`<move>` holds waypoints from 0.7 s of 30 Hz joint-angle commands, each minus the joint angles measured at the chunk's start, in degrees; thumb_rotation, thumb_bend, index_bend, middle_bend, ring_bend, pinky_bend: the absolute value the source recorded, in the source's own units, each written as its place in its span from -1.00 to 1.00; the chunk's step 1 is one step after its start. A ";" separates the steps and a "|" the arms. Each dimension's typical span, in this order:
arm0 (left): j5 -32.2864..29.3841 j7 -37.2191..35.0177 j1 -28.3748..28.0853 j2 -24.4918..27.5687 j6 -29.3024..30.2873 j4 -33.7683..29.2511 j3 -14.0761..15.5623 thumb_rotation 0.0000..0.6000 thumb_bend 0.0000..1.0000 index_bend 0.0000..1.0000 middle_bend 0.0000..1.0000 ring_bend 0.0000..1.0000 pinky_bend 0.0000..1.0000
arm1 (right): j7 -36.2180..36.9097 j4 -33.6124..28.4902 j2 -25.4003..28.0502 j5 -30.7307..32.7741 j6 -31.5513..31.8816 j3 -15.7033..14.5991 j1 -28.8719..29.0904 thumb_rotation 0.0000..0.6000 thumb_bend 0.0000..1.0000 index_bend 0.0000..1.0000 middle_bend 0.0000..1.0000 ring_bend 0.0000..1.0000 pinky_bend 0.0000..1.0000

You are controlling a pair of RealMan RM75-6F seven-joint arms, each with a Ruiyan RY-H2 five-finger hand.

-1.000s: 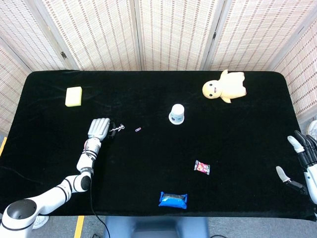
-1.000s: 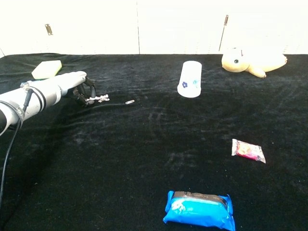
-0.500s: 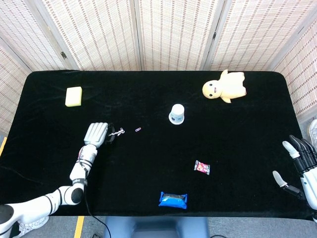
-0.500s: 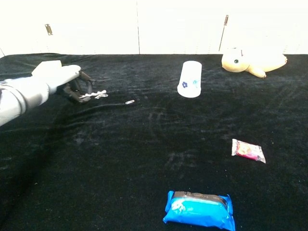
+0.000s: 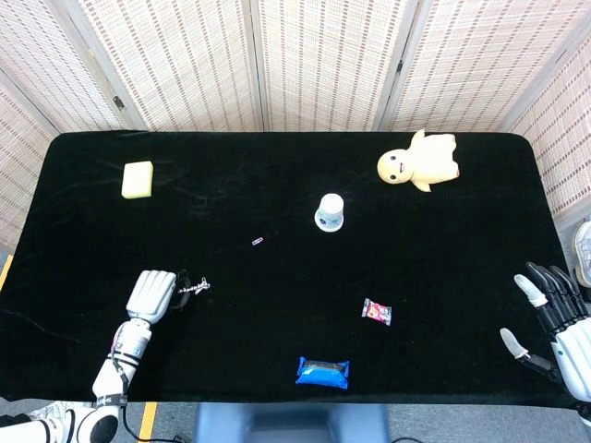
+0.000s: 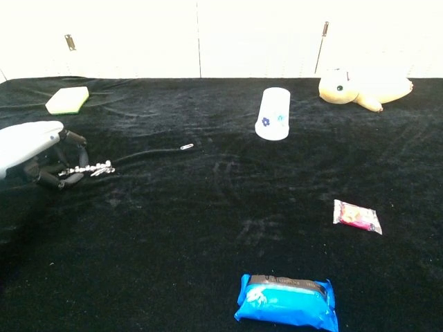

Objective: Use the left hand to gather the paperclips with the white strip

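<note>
A white cup point(image 5: 330, 211) stands upside down on the black table point(image 5: 443, 258), so nothing shows inside it. The left hand point(image 5: 151, 293) grips the white strip point(image 6: 88, 169) in curled dark fingers point(image 6: 54, 178); the strip pokes out at the hand's 3 o'clock, low over the cloth, with silvery paperclips bunched along it. One loose paperclip point(image 5: 258, 241) lies apart toward 2 o'clock of the hand. The right hand point(image 5: 554, 318), at the table's right edge, holds nothing, fingers spread.
</note>
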 commanded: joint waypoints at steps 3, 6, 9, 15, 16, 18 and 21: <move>0.37 -0.27 0.78 0.00 0.19 0.31 -0.17 1.00 0.14 0.75 1.00 1.00 1.00 | 0.06 0.00 0.03 0.06 -0.32 -0.04 0.23 1.00 -0.29 -0.97 -1.00 -1.00 -1.00; 0.20 -0.39 0.82 0.33 -0.37 0.26 -0.56 1.00 0.13 0.71 1.00 1.00 1.00 | 0.00 -0.04 0.06 0.17 -0.41 -0.04 0.30 1.00 -0.29 -0.97 -1.00 -1.00 -1.00; -0.21 -0.12 0.89 0.93 -1.10 -0.11 -0.82 1.00 0.00 0.39 1.00 1.00 1.00 | -0.03 -0.15 0.08 0.43 -0.49 0.03 0.35 1.00 -0.28 -0.97 -1.00 -1.00 -1.00; -1.53 1.26 1.51 1.99 -0.57 -0.50 -1.95 1.00 -0.53 -0.45 1.00 1.00 1.00 | -0.40 -0.33 0.03 0.61 -1.00 -0.02 0.57 1.00 -0.29 -0.97 -1.00 -1.00 -1.00; -1.72 0.82 1.72 2.21 -0.51 -0.44 -2.21 1.00 -0.58 -0.54 1.00 1.00 1.00 | -0.45 -0.37 0.04 0.65 -1.10 -0.01 0.63 1.00 -0.29 -0.97 -1.00 -1.00 -1.00; -1.86 0.13 2.03 2.97 -0.58 -0.66 -2.50 1.00 -0.64 -0.65 1.00 1.00 1.00 | -0.56 -0.46 0.05 0.73 -1.26 -0.03 0.69 1.00 -0.29 -0.97 -1.00 -1.00 -1.00; -1.30 -0.16 2.58 4.39 0.05 -1.43 -2.57 1.00 -0.71 -0.74 1.00 1.00 1.00 | -0.71 -0.52 0.07 0.67 -1.29 -0.10 0.70 1.00 -0.29 -0.97 -1.00 -1.00 -1.00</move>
